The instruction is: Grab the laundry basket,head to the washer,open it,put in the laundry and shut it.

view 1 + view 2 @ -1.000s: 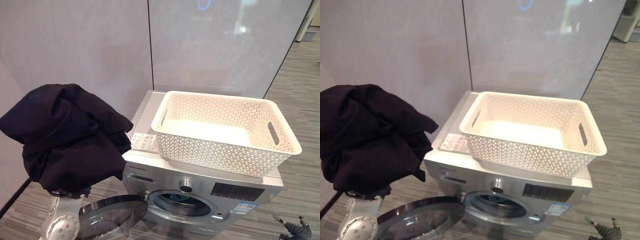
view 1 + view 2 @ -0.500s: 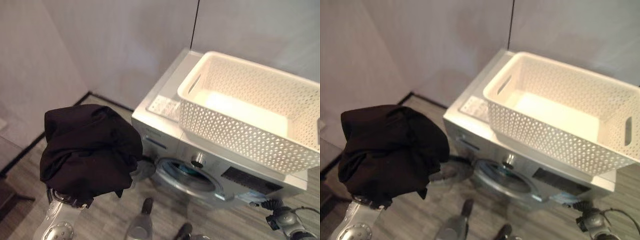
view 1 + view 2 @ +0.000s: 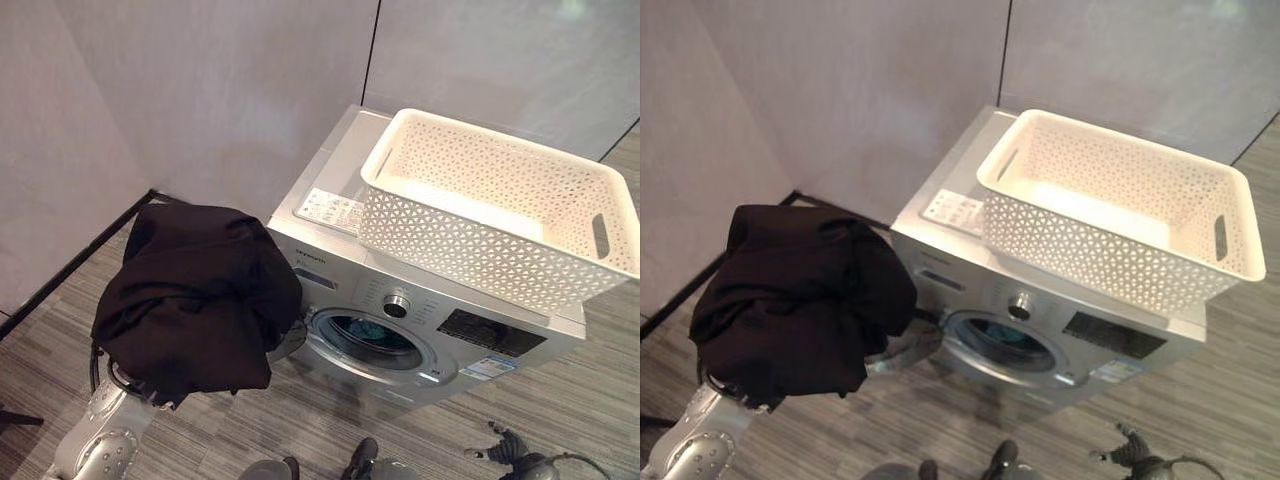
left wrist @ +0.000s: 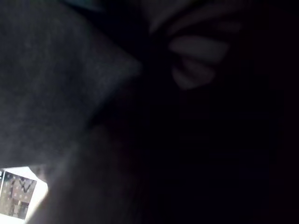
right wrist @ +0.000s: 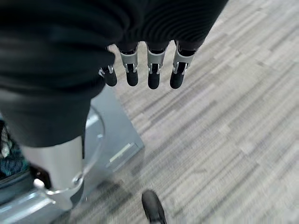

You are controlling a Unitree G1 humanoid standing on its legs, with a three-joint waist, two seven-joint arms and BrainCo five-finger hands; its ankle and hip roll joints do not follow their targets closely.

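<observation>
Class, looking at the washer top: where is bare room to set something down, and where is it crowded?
Free: the strip of silver washer top left of the white perforated plastic basket, beside the wall. Crowded: everything else, under the basket.

Dark cloth (image 4: 60, 84) is draping close across the camera, with pale fingers (image 4: 196, 51) dimly showing past its folds
</observation>
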